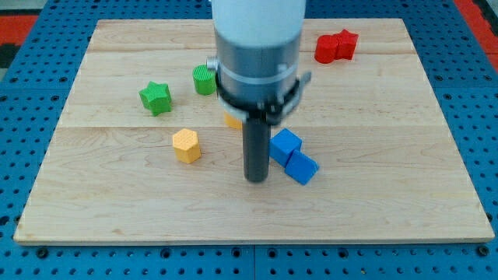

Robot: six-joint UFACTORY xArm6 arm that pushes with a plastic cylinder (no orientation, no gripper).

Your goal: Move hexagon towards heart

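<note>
The yellow hexagon (187,145) lies left of the board's middle. My tip (256,180) rests on the board to the right of the hexagon, well apart from it, and just left of a blue block (294,156). A second yellow block (231,120) peeks out from behind the rod, up and right of the hexagon. It is mostly hidden, so its shape cannot be made out.
A green star (156,98) lies up and left of the hexagon. A green round block (205,79) is partly hidden by the arm. A red block (336,47) sits near the view's top right. The wooden board (405,187) rests on a blue pegboard.
</note>
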